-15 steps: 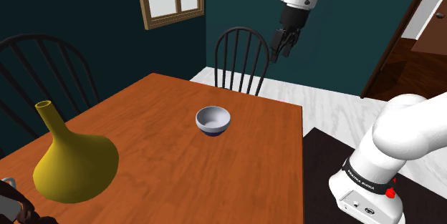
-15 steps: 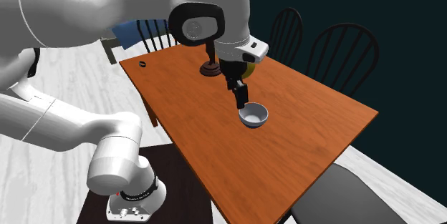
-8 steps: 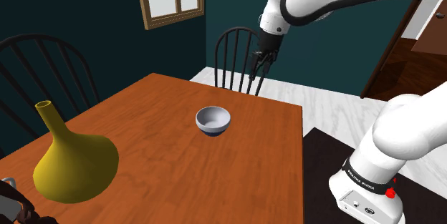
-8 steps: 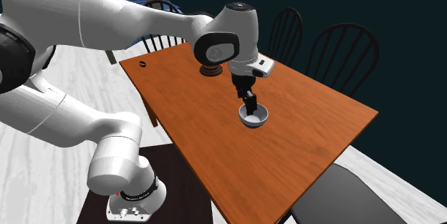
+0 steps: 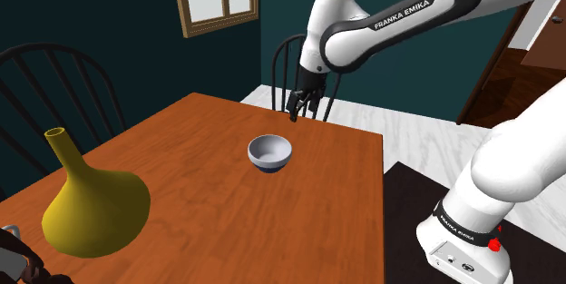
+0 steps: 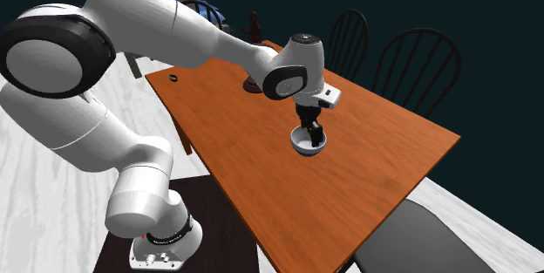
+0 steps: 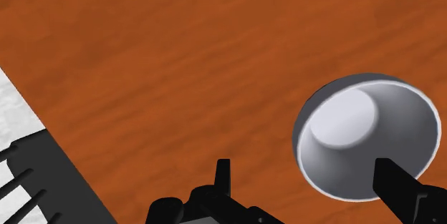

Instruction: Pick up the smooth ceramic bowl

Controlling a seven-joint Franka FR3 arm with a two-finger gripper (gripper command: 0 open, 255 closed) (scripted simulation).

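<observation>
Currently the bowl (image 5: 270,152) stands upright near the middle of the desk (image 5: 181,160), and the tool (image 5: 297,112) hangs just above it, offset toward one side of the rim, with its fingers (image 7: 395,187) spread apart and holding nothing. Treat the bowl as rigid, fairly light, slick-surfaced and liable to chip; a pinch across its rounded outside would probably slip. Take hold on the thin rim wall, one finger inside and one outside, with moderate closing force.

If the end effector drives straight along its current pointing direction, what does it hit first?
Likely the bowl: in the wrist view the open end effector has one finger over the bowl's rim and the other over bare table beside it. Depth is unclear.
</observation>
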